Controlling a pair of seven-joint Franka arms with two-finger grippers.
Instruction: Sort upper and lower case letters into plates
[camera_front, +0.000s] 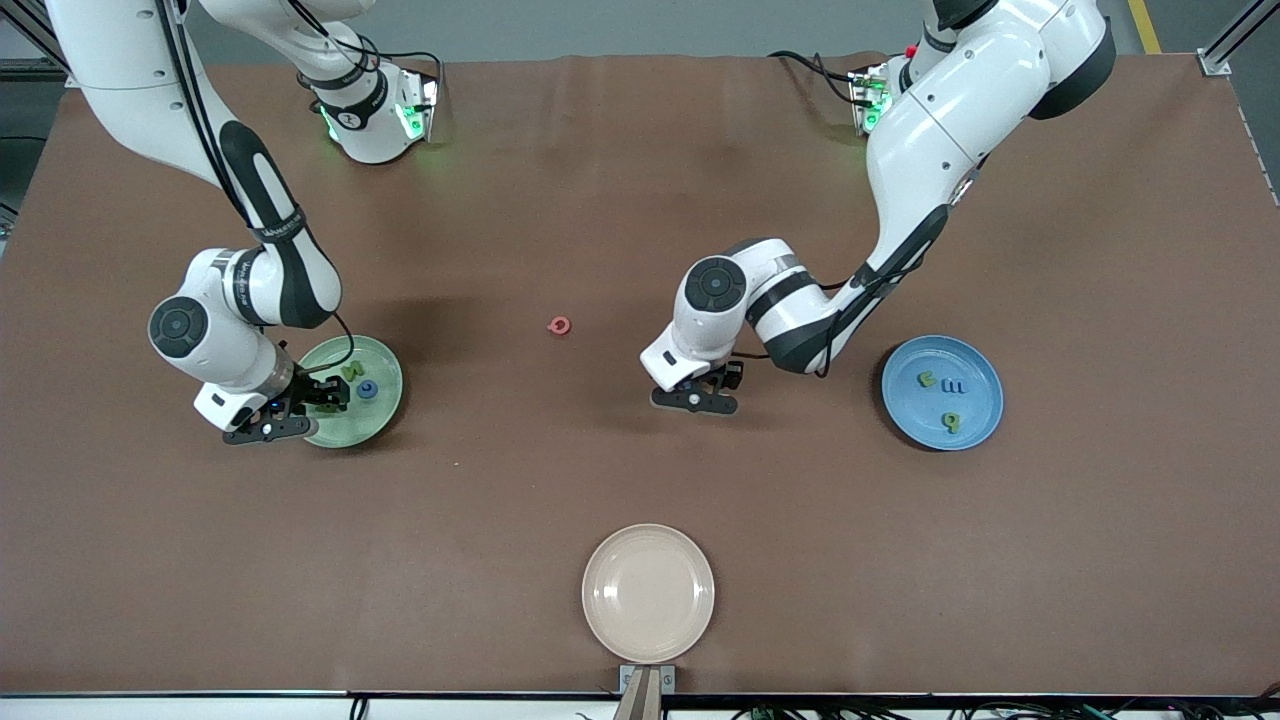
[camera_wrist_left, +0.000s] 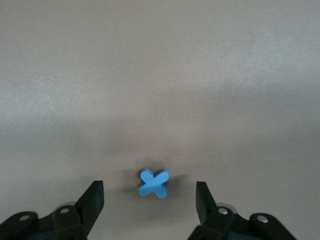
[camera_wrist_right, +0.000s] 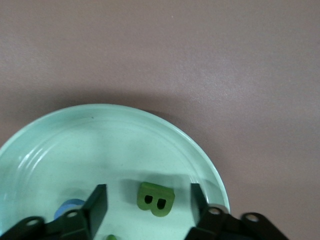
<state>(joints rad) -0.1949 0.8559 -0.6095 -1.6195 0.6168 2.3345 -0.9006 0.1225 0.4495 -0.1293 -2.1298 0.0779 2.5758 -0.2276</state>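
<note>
Green plate (camera_front: 385, 412) sits toward the right arm's end of the table w/ a green B (camera_wrist_right: 155, 199), a blue O (camera_front: 368, 390) and another green letter in it; right gripper (camera_front: 300, 405) is low over it, fingers apart either side of the B, not touching. Blue plate (camera_front: 985, 375) (three letters in it) is toward the left arm's end. Left gripper (camera_wrist_left: 149, 200) is low over the table btwn the plates, fingers apart around a blue x (camera_wrist_left: 153, 183), no contact; red letter (camera_front: 559, 325) lies farther from the camera, beige plate (camera_front: 648, 593) nearest it.
</note>
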